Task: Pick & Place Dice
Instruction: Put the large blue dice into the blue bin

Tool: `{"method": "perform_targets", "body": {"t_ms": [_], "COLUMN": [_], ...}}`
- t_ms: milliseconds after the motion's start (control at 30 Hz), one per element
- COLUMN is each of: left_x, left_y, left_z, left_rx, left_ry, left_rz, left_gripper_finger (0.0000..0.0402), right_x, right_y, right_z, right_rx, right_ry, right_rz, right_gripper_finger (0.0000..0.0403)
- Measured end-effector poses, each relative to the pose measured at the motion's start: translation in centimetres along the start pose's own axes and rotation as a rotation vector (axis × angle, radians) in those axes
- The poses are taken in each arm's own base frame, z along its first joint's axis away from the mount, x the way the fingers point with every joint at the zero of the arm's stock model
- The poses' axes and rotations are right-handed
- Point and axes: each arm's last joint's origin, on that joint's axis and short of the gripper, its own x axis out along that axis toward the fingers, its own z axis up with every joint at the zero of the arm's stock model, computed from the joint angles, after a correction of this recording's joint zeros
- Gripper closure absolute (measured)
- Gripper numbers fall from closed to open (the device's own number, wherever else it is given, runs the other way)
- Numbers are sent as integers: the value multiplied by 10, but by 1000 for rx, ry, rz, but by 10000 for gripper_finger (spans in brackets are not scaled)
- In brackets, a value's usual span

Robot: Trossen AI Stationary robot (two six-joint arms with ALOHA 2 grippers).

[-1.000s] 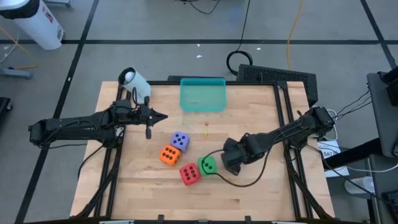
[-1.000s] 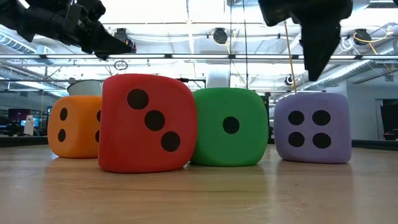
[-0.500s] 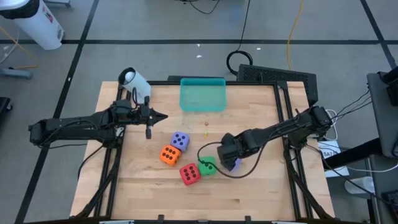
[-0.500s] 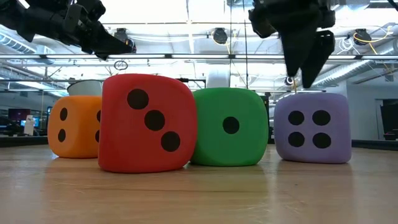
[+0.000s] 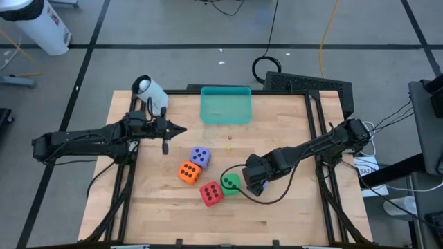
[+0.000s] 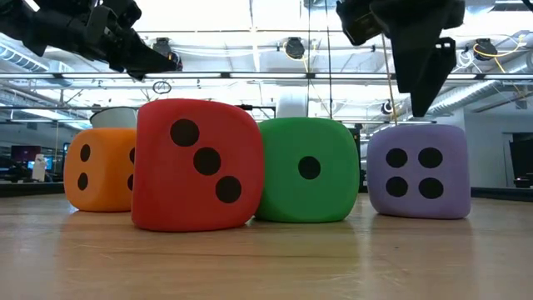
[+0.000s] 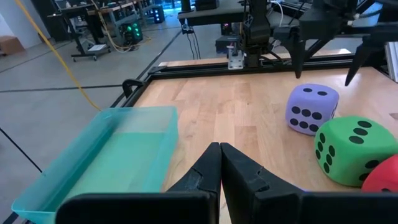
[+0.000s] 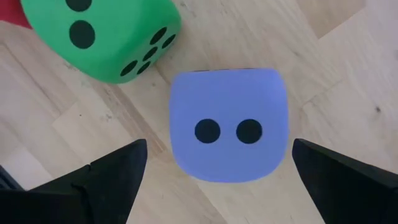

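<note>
Four dice show in the high view: purple [image 5: 201,155], orange [image 5: 187,172], red [image 5: 211,194] and green [image 5: 230,183], all resting flat on the wood. The second purple die [image 8: 227,124] sits right of the green one [image 8: 106,37], under my right gripper [image 5: 250,181] and mostly hidden by it from above. My right gripper [image 8: 219,144] is open, with one finger on either side of this die and no touch. In the low view its fingertip [image 6: 416,104] hangs just above the die [image 6: 418,171]. My left gripper [image 5: 181,129] [image 7: 219,149] is shut, raised over the table's left half.
A shallow teal tray [image 5: 225,105] [image 7: 106,155] lies at the middle of the table's far edge. A white cylindrical device [image 5: 149,88] stands at the far left corner. A black cable [image 5: 239,195] loops from my right arm past the green die. A tiny red bit [image 5: 229,137] lies mid-table.
My right gripper swung a little toward the far edge, uncovering the purple die from above. It then came back toward the near edge over that die, turning about its wrist as it went. The dice have stayed where they were.
</note>
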Motion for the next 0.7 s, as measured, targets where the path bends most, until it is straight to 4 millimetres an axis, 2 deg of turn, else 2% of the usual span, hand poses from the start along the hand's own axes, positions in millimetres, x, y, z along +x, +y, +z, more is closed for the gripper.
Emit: {"method": "perform_targets", "body": {"t_ms": [267,700], "left_x": [0,0], "left_y": [0,0], "left_z": [0,0], "left_rx": [15,12], "left_ry": [0,0], "left_rz": [0,-1], "left_gripper_finger": [380,380], "right_x": [21,34], "right_y": [-6,-9], "right_z": [-6,-9], "right_rx": [-28,-91], "right_ry": [14,15], "right_rz": [-16,10], "right_gripper_finger": [12,12]}}
